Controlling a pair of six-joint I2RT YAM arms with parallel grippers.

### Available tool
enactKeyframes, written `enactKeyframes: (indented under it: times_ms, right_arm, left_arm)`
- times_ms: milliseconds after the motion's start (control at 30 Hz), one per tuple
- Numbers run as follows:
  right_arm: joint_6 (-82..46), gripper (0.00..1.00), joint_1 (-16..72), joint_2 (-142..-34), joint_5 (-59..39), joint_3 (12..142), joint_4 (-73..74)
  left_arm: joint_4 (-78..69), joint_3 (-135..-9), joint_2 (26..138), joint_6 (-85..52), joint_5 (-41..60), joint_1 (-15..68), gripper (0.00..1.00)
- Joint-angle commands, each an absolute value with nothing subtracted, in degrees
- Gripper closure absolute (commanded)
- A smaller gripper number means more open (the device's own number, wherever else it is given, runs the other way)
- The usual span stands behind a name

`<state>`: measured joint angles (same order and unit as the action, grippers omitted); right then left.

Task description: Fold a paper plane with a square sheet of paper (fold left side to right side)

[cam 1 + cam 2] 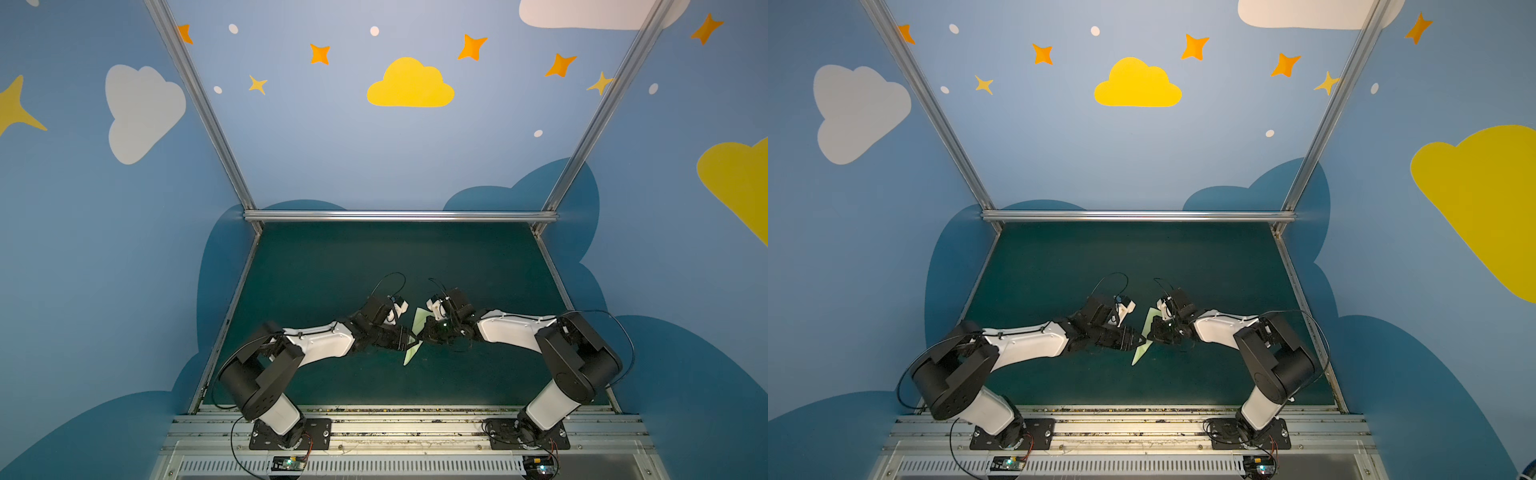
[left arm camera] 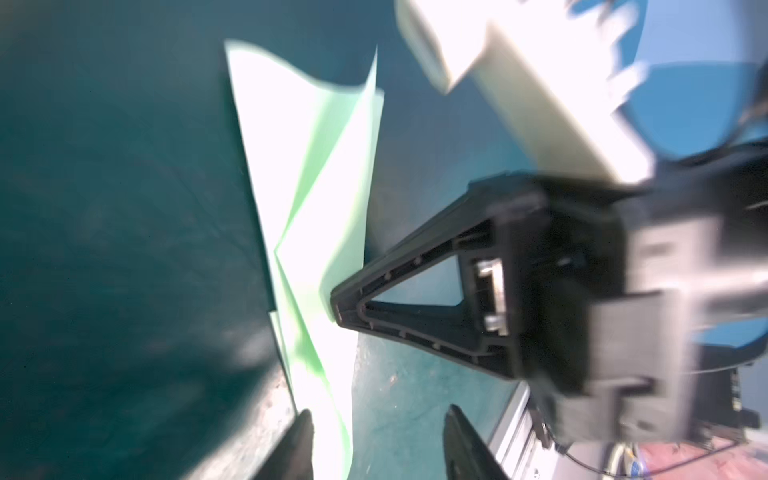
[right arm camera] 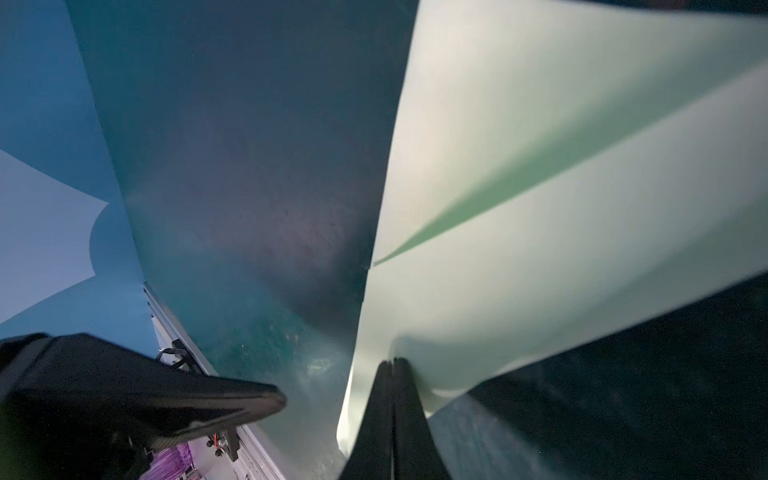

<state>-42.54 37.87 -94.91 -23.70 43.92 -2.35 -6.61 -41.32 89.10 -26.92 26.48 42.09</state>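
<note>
One-sided hold: right gripper (image 3: 393,360) pinches the paper plane (image 1: 412,353), running near-to-far, tip seemingly nearest; left gripper (image 2: 379,411) parted.

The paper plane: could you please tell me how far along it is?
Done: the paper plane is already creased lengthwise into a narrow, pointed shape. In hand: the right jaws are shut on its edge, while the left jaws stand open and grip nothing. Left: any last folds, which I cannot judge from here, and setting it down.

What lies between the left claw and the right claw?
The folded paper, pinched in the shut right claw; both top views show it. The left claw is open.
</note>
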Motion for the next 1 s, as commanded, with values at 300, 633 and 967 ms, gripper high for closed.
enactKeyframes:
  times_ms: [300,633,967]
  right_arm:
    - [-42.45,1.00,37.88,-94.22,-22.42,43.40,-1.85]
    - [-42.54,1.00,37.81,-93.74,-22.49,43.21,-1.65]
    - [-42.63,1.00,37.62,-93.52,-22.46,42.88,-1.49]
  left_arm:
    - [9.98,-47.35,91.26,-16.84,9.95,49.30,0.30]
    - [11.25,-50.36,96.53,-14.18,5.24,52.33,0.29]
    - [11.45,-51.16,99.08,-12.93,4.30,53.70,0.41]
